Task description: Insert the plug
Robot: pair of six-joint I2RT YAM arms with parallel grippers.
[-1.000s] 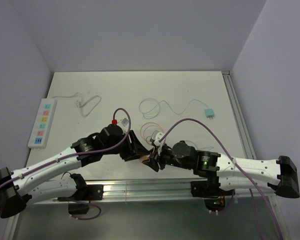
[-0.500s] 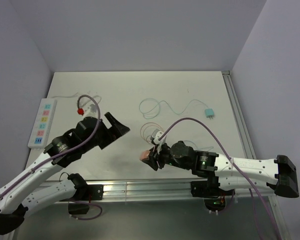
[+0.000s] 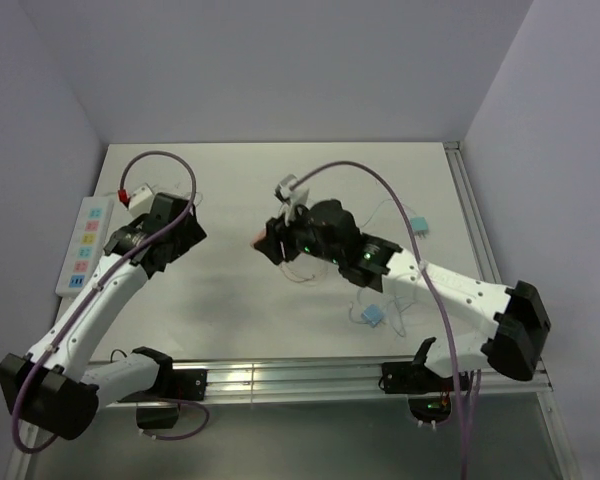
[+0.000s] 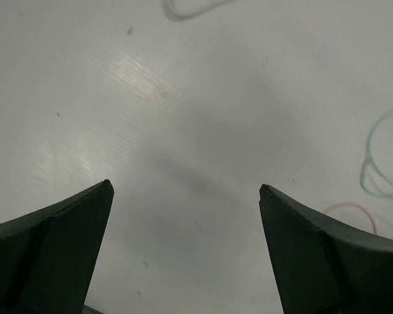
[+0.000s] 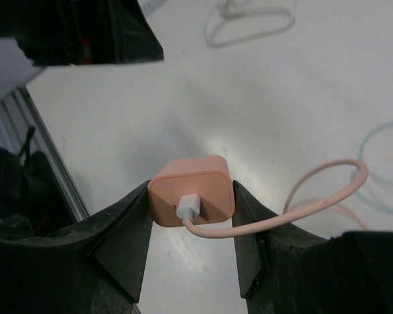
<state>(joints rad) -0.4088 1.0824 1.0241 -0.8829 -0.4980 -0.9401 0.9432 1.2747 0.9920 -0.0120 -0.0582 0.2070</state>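
Note:
My right gripper [image 5: 191,196] is shut on a pink plug [image 5: 192,188] whose pink cable [image 5: 327,193] trails to the right. In the top view the pink plug [image 3: 261,240] is held above the middle of the table by the right gripper [image 3: 270,242]. A white power strip [image 3: 85,246] with coloured sockets lies at the table's left edge. My left gripper [image 3: 192,232] is open and empty, just right of the strip. In the left wrist view its fingers [image 4: 59,222] frame bare table.
A white cable with a plug [image 3: 170,207] lies near the strip. A teal plug [image 3: 417,226] with a thin cable sits at the right. A blue plug [image 3: 371,316] lies near the front. A metal rail [image 3: 478,230] runs along the table's right edge.
My right gripper has carried the pink plug up and back from the near edge to the table's middle. My left arm has swung left and back toward the power strip.

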